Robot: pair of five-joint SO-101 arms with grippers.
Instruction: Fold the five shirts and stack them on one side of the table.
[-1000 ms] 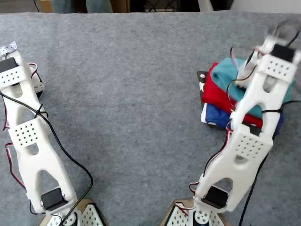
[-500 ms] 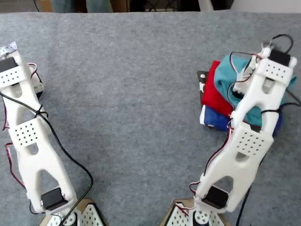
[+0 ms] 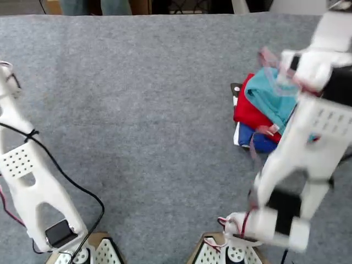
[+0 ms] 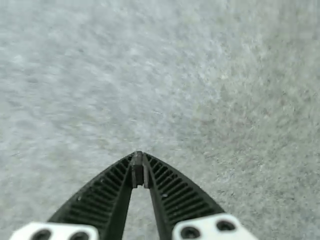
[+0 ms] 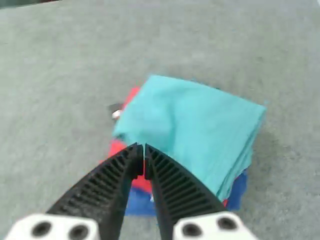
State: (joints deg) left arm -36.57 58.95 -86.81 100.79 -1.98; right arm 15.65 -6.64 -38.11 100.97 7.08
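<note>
A stack of folded shirts lies at the table's right side: a teal shirt on top, a red shirt under it, a blue shirt lower down. In the right wrist view the teal shirt covers the red shirt and blue shirt. My right gripper is shut and empty, raised above the stack's near edge. The right arm stands high over the pile. My left gripper is shut over bare grey cloth; the left arm is at the table's left edge.
A grey felt cover spreads over the whole table. A dark shirt edge with a white patch peeks out at the stack's left side. The arm bases sit at the near edge.
The right arm has lifted up and back off the stack, uncovering the teal shirt. The left arm has pulled further toward the left edge.
</note>
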